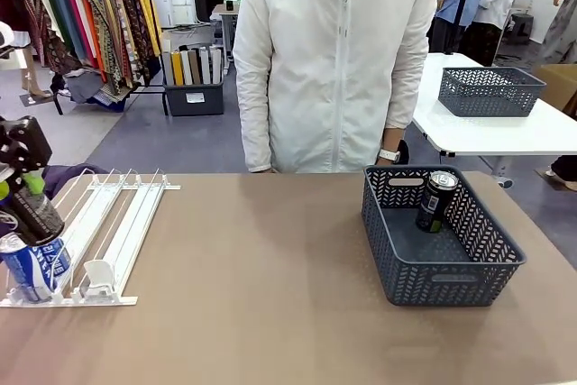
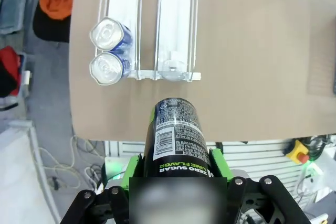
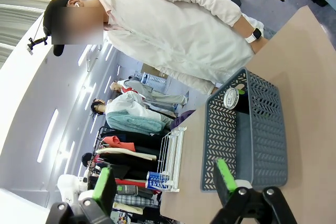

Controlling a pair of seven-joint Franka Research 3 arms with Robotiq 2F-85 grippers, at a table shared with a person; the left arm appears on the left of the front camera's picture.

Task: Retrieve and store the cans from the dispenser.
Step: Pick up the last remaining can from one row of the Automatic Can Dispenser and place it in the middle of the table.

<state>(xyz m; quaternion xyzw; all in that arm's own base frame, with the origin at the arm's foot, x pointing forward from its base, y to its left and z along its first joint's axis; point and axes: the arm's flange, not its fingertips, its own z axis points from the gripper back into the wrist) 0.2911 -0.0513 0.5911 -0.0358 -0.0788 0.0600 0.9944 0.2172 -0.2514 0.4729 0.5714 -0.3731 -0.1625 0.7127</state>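
My left gripper (image 1: 27, 197) is shut on a black can with green accents (image 1: 34, 212), holding it tilted just above the near left end of the white dispenser (image 1: 117, 223). In the left wrist view the black can (image 2: 176, 140) sits between the green pads (image 2: 218, 163), and below it two blue and white cans (image 2: 107, 51) stand one behind the other in the dispenser's (image 2: 176, 24) left lane. Another black can (image 1: 437, 200) leans inside the grey basket (image 1: 491, 245). My right gripper (image 3: 165, 182) hangs open in the air, looking at the basket (image 3: 262, 145).
A person in a white jacket (image 1: 338, 60) stands at the far side of the table, with a hand wearing a watch (image 1: 389, 155) just behind the basket. A second grey basket (image 1: 491, 92) sits on a white table behind. Bare brown tabletop lies between the dispenser and the basket.
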